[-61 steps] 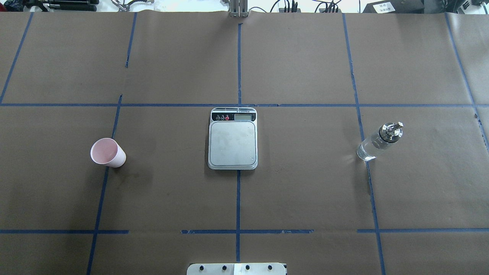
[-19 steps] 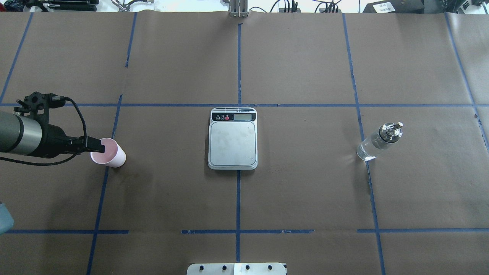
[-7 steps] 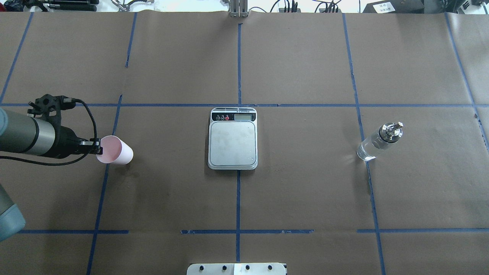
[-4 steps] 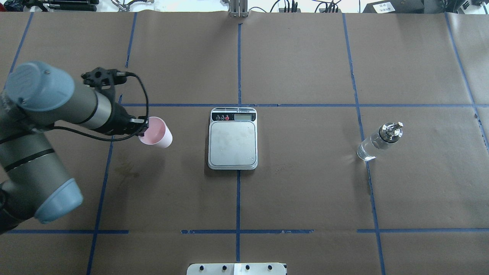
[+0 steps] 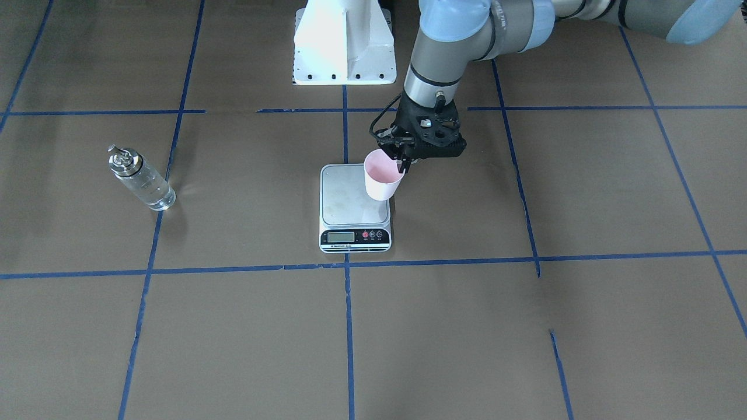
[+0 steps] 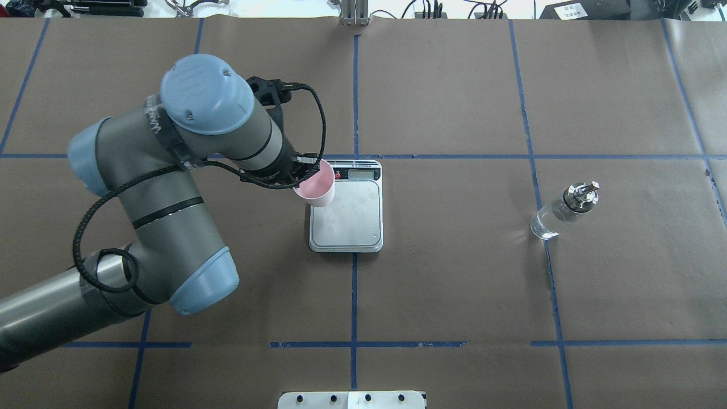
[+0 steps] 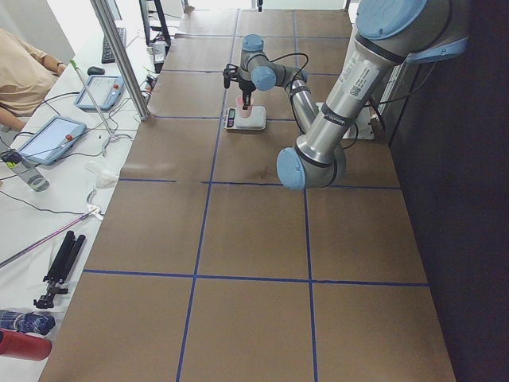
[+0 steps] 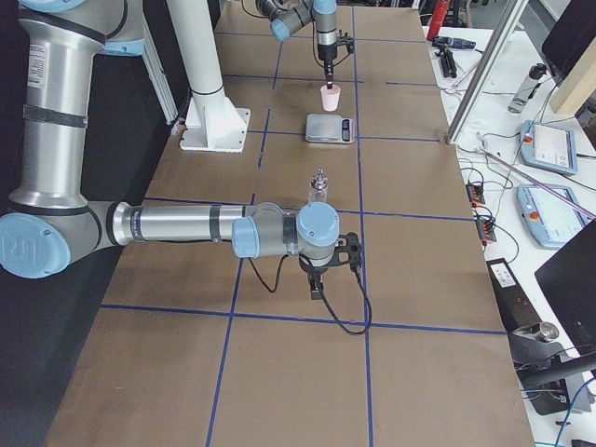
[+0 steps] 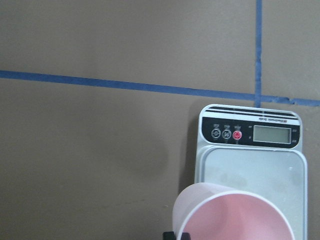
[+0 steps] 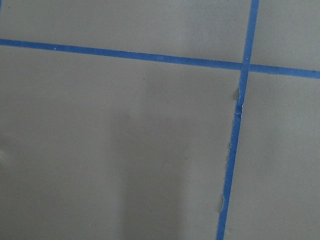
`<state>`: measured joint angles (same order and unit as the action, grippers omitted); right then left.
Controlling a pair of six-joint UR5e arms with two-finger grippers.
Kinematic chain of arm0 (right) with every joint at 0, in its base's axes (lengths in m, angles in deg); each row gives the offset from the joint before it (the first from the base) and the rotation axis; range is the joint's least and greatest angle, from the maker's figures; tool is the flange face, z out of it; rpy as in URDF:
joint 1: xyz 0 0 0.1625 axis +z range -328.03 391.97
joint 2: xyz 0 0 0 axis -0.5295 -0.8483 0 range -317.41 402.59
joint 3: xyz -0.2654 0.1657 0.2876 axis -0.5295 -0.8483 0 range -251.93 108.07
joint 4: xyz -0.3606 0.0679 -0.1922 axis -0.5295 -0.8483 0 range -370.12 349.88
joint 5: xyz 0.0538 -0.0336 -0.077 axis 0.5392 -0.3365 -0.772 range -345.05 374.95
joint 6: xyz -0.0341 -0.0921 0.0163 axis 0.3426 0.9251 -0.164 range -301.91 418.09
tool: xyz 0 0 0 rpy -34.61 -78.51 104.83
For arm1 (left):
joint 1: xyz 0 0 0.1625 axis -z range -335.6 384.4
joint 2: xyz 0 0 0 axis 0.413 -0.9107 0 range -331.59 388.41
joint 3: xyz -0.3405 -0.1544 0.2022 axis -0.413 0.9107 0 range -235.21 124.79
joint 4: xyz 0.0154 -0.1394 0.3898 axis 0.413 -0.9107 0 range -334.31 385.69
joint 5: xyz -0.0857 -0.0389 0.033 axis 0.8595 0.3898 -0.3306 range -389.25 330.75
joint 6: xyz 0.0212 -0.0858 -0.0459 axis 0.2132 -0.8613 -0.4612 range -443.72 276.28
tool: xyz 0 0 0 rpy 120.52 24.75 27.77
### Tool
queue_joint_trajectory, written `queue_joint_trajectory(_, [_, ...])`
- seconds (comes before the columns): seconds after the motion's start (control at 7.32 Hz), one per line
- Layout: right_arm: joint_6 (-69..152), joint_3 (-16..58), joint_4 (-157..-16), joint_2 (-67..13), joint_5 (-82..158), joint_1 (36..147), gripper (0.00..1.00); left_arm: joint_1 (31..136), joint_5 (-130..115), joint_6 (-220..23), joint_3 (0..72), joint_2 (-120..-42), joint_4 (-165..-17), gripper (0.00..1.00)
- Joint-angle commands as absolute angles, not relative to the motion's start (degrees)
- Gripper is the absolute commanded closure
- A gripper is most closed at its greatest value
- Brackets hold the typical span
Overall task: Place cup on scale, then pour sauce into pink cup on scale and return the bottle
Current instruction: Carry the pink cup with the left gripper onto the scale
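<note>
My left gripper (image 5: 401,165) is shut on the rim of the pale pink cup (image 5: 382,176). It holds the cup upright in the air over the left edge of the scale (image 5: 348,201). In the overhead view the cup (image 6: 316,186) hangs over the scale's (image 6: 349,221) far left corner, beside the display. The left wrist view shows the cup's rim (image 9: 235,212) above the scale (image 9: 252,165). The clear bottle (image 6: 562,211) with clear sauce stands far to the right, but on the left in the front view (image 5: 140,179). My right gripper (image 8: 316,290) shows only in the exterior right view, near the bottle (image 8: 318,189); I cannot tell whether it is open or closed.
Brown paper with blue tape lines covers the table. The robot's white base (image 5: 344,41) stands at the near edge. Tablets and cables (image 8: 545,149) lie on the operators' bench beyond the far edge.
The left arm has lifted the cup off the table on the left and carried it right, to above the scale's edge. The bottle and scale have not moved.
</note>
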<state>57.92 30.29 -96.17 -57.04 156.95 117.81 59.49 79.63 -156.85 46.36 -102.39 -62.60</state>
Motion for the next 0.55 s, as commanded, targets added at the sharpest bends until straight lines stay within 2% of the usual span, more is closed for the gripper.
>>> queue_joint_trajectory(0.0, [57.9,30.5,-96.2,-57.2,157.1,117.8,0.0,58.2,78.2,-157.3,43.1,-106.1,-62.6,1.0])
queue_joint_trajectory(0.41, [57.9,30.5,-96.2,-57.2,157.1,117.8,0.0,56.2,76.6,-157.2,41.3,-105.5,-63.4,1.0])
